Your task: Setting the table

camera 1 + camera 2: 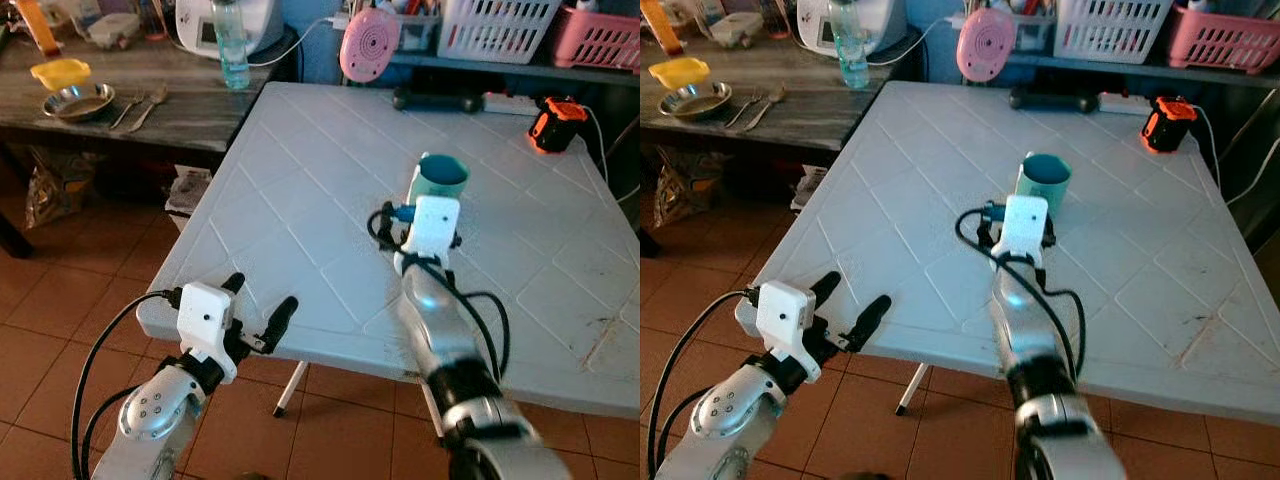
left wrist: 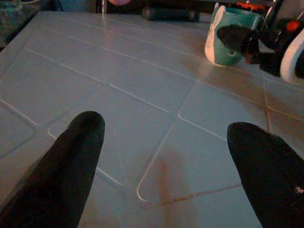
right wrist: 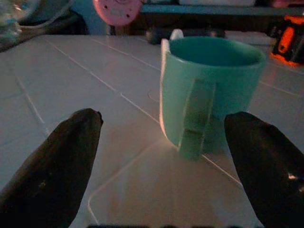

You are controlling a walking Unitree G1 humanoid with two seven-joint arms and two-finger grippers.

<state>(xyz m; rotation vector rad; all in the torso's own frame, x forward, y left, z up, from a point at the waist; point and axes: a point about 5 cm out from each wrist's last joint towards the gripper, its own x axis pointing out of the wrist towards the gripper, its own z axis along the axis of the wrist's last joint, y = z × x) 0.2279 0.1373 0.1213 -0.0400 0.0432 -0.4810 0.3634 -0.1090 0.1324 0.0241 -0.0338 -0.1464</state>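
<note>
Teal mug, glossy ceramic, cylindrical, flat strap handle facing the right wrist camera, white strip down one side; stands upright on the white bench, interior looks empty as far as can be seen. Bench top is moulded plastic with a raised diamond/tile groove pattern, rounded corners, some brown scuff marks toward its near right part.

Right jaws: wide open, holding nothing. Mug sits just ahead of the jaws, handle roughly between the two black fingers, slightly toward one finger; not touching either one. Fingers are matte black, rounded tips.

Left jaws: open wide, empty, at the near edge of the bench, low over the surface. Mug is well ahead of these jaws and off toward the right arm. Wrist housings are white plastic blocks with black cables; forearms silver metal.

Beyond the mug from the right jaws: pink round speaker-like disc, ribbed concentric face; black elongated object at the bench's far edge; orange-and-black device with cable.

Dark wooden side bench far left of the left jaws: shallow metal bowl, contents cannot tell; yellow plastic dish; metal cutlery beside the bowl; clear plastic bottle, lower part holding liquid. White slatted basket and pink slatted basket on the shelf behind, contents unclear. Floor is terracotta tile.
</note>
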